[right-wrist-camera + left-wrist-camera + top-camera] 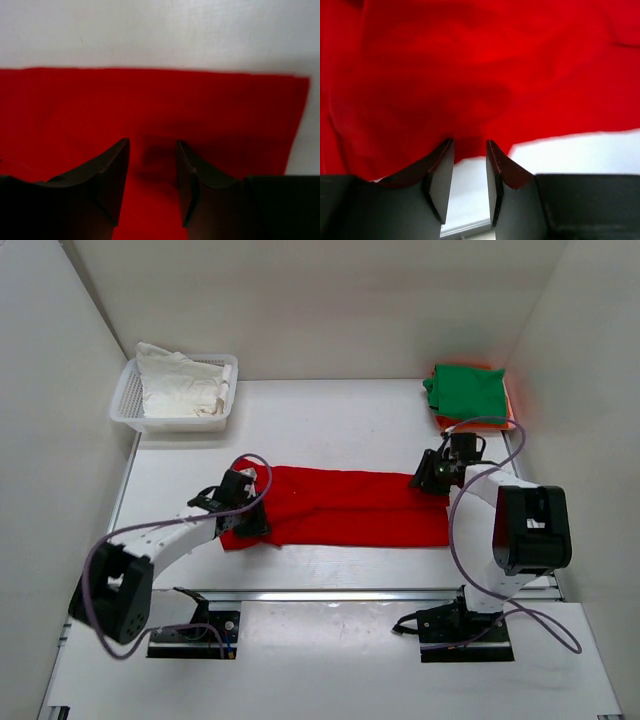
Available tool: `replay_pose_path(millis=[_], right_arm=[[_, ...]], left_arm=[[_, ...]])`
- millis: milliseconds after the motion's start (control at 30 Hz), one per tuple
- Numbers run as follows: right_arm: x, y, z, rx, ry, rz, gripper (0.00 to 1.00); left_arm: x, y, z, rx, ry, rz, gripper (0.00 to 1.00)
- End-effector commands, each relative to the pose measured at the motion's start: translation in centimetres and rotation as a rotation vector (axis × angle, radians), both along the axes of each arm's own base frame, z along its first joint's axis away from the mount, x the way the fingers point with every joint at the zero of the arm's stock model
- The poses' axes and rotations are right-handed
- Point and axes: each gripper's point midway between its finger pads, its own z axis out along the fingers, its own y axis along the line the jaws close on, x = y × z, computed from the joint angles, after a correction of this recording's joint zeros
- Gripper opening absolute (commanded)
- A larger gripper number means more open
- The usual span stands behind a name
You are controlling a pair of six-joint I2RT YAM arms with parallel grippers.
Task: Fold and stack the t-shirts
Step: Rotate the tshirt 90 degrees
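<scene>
The red t-shirt (350, 507) lies folded into a long strip across the middle of the table. It fills much of the left wrist view (480, 70) and the right wrist view (150, 105). My left gripper (243, 502) is at the strip's left end, open, with its tips at the cloth's near edge (470, 145). My right gripper (432, 476) is above the strip's right end, open and empty (152, 145). The green t-shirt (465, 390) lies folded on the orange t-shirt (510, 405) at the back right corner.
A white basket (125, 405) with white cloth (180, 385) in it stands at the back left. White walls close the table on the left, back and right. A metal rail (380, 594) runs along the near edge.
</scene>
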Motion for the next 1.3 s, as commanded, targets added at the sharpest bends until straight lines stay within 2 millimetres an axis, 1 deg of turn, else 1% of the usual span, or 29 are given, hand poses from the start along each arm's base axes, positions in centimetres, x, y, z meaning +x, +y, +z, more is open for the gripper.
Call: replay_pose_path(millis=[0,33,100,133,167,200,267,300,333,367,400,467,500,567,600,633,700,833,900,933,967,1000,1033,1067,1100,1133,1167,1233,1267], right_arm=[[-3.6,1.6,-1.7,-0.003,0.111,0.001,0.39],[-4.6,2.3,-1.8,-0.021,0.127,0.005,0.39],[-9.0,4.4,-3.7,-0.025,0.217,0.036,0.38],[-9.7,5.0,-3.4,-0.018,0.204,0.044,0.38],[-12.2,6.2,-4.5,-0.004,0.251,0.057,0.38],[-13.8,7.6,-4.7,0.016,0.25,0.068,0.37],[-15.7,9.8,-3.9,0.063,0.222,0.092,0.38],[-17.3,11.1,-4.2,0.076,0.233,0.106,0.37],[-18.1,11.7,-3.9,0.094,0.221,0.122,0.37],[-19.0,13.2,-3.3,0.133,0.219,0.138,0.37],[-20.0,14.2,-3.3,0.146,0.222,0.15,0.37],[-21.0,16.5,-2.0,0.218,0.177,0.207,0.36],[-20.9,17.0,-1.6,0.233,0.159,0.217,0.37],[-21.0,17.7,-1.0,0.245,0.13,0.255,0.38],[-20.7,17.4,-1.1,0.235,0.135,0.252,0.38],[-20.7,17.5,-1.2,0.229,0.126,0.271,0.39],[-20.7,17.1,-2.1,0.215,0.164,0.287,0.4],[-19.9,17.3,-3.4,0.169,0.177,0.39,0.43],[-19.3,17.4,-3.1,0.131,0.156,0.426,0.43],[-19.0,17.3,-3.0,0.121,0.138,0.43,0.43],[-18.7,17.5,-2.7,0.13,0.119,0.45,0.43],[-18.1,17.9,-1.6,0.15,0.065,0.486,0.43],[-17.6,18.2,-0.6,0.183,0.031,0.496,0.43],[-16.9,18.3,0.0,0.222,0.007,0.505,0.43],[-16.5,18.8,1.4,0.247,-0.046,0.551,0.44],[-15.9,18.4,1.8,0.242,-0.051,0.531,0.45],[-15.4,18.2,2.4,0.226,-0.083,0.552,0.48],[-13.9,18.1,4.0,0.19,-0.136,0.554,0.55],[-13.0,18.2,5.2,0.18,-0.173,0.549,0.59]], left_arm=[[3.8,0.0,-0.1,0.035,-0.073,0.038,0.42],[5.0,-0.5,0.5,0.043,-0.095,0.023,0.42],[6.9,-1.3,-1.1,0.102,-0.032,-0.014,0.42],[8.7,-2.2,0.1,0.117,-0.034,-0.044,0.42],[9.1,-2.6,-2.2,0.158,0.041,-0.071,0.42],[10.9,-3.5,-2.8,0.184,0.076,-0.094,0.42],[15.7,-6.1,-1.8,0.163,0.037,-0.127,0.4],[16.1,-6.7,-3.3,0.176,0.065,-0.141,0.4],[17.9,-7.6,-3.6,0.172,0.056,-0.141,0.39],[20.6,-8.7,-1.8,0.146,-0.01,-0.134,0.38],[21.4,-8.4,-3.1,0.157,0.016,-0.127,0.39],[25.1,-9.5,-2.9,0.185,0.001,-0.137,0.38],[25.8,-9.7,-3.2,0.193,0.01,-0.145,0.39],[29.6,-10.7,-2.9,0.19,-0.013,-0.14,0.38],[32.1,-11.4,-0.1,0.154,-0.102,-0.123,0.39],[32.3,-10.8,-2.8,0.157,-0.053,-0.097,0.39],[34.4,-9.7,-3.4,0.094,-0.075,-0.034,0.41],[34.3,-7.6,-5.5,0.076,-0.066,0.016,0.42],[35.3,-6.4,-5.6,0.075,-0.067,0.042,0.42],[36.2,-6.1,-3.6,0.077,-0.1,0.056,0.42],[36.6,-5.9,-3.9,0.058,-0.092,0.053,0.42],[37.7,-5.7,-2.0,0.033,-0.13,0.065,0.42],[38.4,-6.9,1.3,-0.036,-0.191,0.032,0.43],[38.5,-7.3,3.2,-0.084,-0.211,0.012,0.44],[38.3,-7.9,6.7,-0.117,-0.259,-0.011,0.45],[37.8,-9.0,11.0,-0.154,-0.329,-0.056,0.47],[37.1,-10.0,13.4,-0.173,-0.358,-0.081,0.5],[34.1,-11.2,20.5,-0.19,-0.45,-0.148,0.55],[32.9,-11.8,22.4,-0.203,-0.468,-0.173,0.56]])
